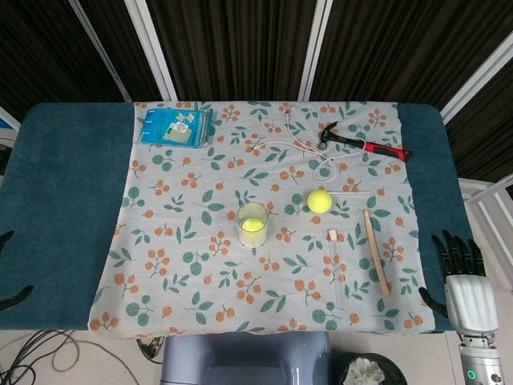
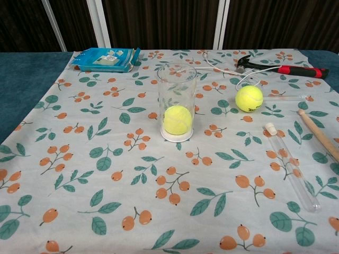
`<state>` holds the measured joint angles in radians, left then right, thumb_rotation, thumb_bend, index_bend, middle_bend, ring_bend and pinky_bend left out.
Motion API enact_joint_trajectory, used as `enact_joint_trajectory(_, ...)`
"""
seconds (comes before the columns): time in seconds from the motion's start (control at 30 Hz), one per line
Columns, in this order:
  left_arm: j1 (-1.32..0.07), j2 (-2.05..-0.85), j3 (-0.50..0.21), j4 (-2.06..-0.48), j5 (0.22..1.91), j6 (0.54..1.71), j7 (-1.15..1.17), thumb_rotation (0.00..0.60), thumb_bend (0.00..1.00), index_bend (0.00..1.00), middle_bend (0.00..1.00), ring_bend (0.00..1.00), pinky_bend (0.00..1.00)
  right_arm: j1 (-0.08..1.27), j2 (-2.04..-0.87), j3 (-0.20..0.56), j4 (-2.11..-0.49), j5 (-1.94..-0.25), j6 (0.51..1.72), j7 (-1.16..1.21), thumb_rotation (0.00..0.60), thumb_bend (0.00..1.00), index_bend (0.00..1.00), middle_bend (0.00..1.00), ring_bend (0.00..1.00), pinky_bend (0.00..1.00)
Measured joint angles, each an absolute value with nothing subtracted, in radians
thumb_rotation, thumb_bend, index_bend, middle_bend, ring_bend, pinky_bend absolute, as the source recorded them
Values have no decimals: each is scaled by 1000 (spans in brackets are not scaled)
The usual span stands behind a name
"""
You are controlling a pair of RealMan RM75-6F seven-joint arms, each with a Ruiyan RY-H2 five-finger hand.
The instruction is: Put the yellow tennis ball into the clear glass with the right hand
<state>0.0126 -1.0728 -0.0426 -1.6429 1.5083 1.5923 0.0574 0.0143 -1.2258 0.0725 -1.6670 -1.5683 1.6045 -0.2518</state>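
Note:
A clear glass (image 1: 252, 224) (image 2: 177, 103) stands upright near the middle of the floral cloth, with a yellow tennis ball (image 2: 177, 119) resting at its bottom. A second yellow tennis ball (image 1: 320, 200) (image 2: 249, 98) lies on the cloth to the right of the glass and slightly farther back. My right hand (image 1: 458, 269) hovers off the table's front right corner, fingers spread and holding nothing, well away from both balls. Only the dark fingertips of my left hand (image 1: 10, 269) show at the left edge, apart and empty. Neither hand appears in the chest view.
A blue packet (image 1: 174, 127) lies at the back left. A red-handled hammer (image 1: 365, 144) and a white cable (image 1: 300, 144) lie at the back right. A wooden stick (image 1: 375, 250) and a clear test tube (image 1: 336, 273) lie on the right side.

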Motion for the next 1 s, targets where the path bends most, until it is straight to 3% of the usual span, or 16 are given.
enact_joint_trajectory(1.0, 14, -1073, -42, -1648, 1511, 1595, 61, 600, 21, 125, 0, 0, 0, 9, -1205, 68, -1691, -1559, 1598, -246, 600, 255, 50, 21, 52, 0)
